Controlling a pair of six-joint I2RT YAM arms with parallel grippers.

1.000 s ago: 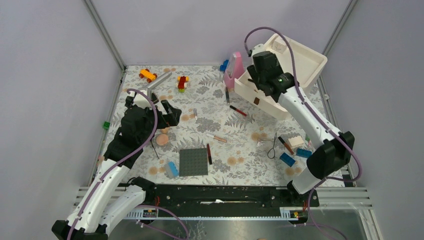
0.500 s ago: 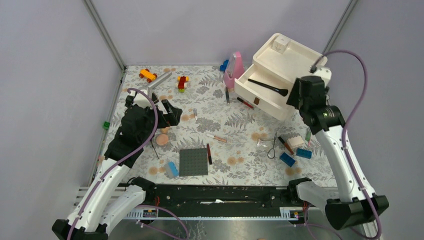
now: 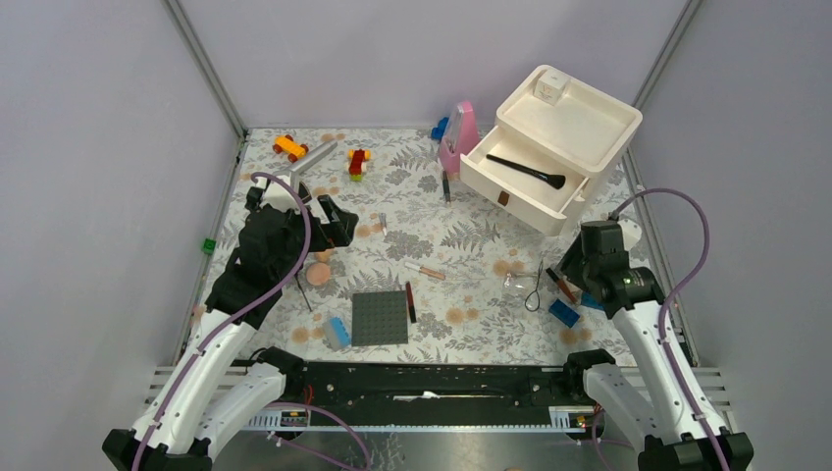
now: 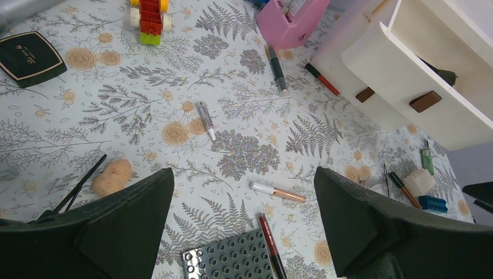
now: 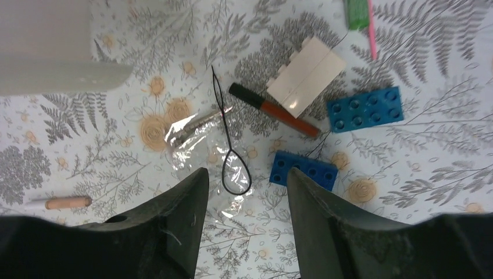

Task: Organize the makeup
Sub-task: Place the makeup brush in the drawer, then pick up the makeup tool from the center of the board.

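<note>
The right pincer (image 5: 244, 232) hangs with its jaws apart and nothing between them, above and just to the right of a thin black loop (image 5: 235, 174) that lies on a crumpled clear wrapper (image 5: 195, 133). Just beyond are a red-and-black stick (image 5: 273, 110) touching a beige toy brick (image 5: 306, 75), with blue bricks (image 5: 365, 108) beside them. A second ago this arm was up over the white drawer unit (image 3: 600, 137); it has since swung away and come down to the near right of the table (image 3: 432, 221). Its leaving uncovers a black brush (image 3: 527, 172) lying in the open drawer (image 3: 510, 201). So one piece of makeup looks put away, and the stick seems the likely next pick.

The left pincer (image 4: 244, 232) stands wide open and empty, unmoved over the table's left half. Below it a pale pink stick (image 4: 278, 191), a peach puff (image 4: 111, 176) and a black compact (image 4: 29, 58) all lie loose on the table, so most of the sorting is not yet done.

I cannot tell what the black loop is, or whether it counts as makeup. From above, the right pincer's tips are hidden under its own wrist. In the left wrist view only a dark end of the brush shows over the drawer wall. A thin black handle (image 4: 81, 183) beside the puff is cut off by the left finger. A small white thing (image 3: 550, 88) on the unit's top tray is too small to name.
</note>
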